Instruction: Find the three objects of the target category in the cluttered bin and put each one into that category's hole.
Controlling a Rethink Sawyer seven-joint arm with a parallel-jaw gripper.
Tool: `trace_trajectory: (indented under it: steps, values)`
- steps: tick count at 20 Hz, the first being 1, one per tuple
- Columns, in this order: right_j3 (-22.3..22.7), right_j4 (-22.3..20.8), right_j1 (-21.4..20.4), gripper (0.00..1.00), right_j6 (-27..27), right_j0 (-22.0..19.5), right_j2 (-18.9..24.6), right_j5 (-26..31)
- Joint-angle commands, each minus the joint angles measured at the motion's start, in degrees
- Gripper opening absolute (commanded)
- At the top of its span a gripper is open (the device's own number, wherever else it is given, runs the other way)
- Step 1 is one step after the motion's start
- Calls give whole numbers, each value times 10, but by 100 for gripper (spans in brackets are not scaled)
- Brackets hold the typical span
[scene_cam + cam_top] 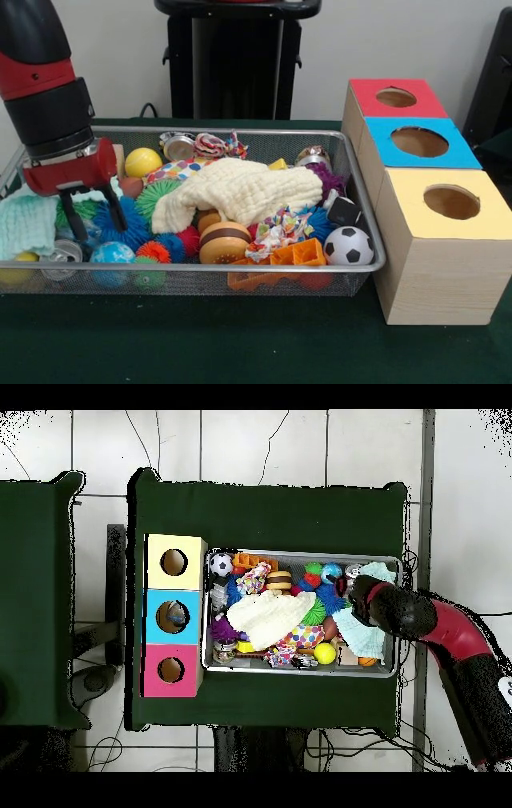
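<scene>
Bin (364, 240) of silver wire mesh is sitting on the green table (240, 344), touching three wooden boxes (436, 240) at its 3 o'clock side in the front view. Each box is showing one round hole; tops are red, blue and yellow. The arm (44, 80) is descending from 11 o'clock, nearly vertical. The gripper (96, 220) is holding its two black fingers (114, 210) spread, empty, over spiky balls (132, 228). One knitted cream cloth (240, 192) is lying at centre; one soccer ball (348, 246) is at 4 o'clock.

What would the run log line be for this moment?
gripper: open, empty, low over the bin's left end in front view | cream cloth: mid-bin | boxes' holes: nothing seen going in
</scene>
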Motion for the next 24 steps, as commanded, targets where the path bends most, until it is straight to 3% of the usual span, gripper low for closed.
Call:
trace_trajectory:
  steps: [1, 14, 24]
  values:
    - [-58, -23, 39, 100, -76, 4, 8, 3]
    - [-71, -31, 32, 100, -99, 10, 2, 34]
    - [-95, -27, 21, 100, -95, 49, -33, 119]
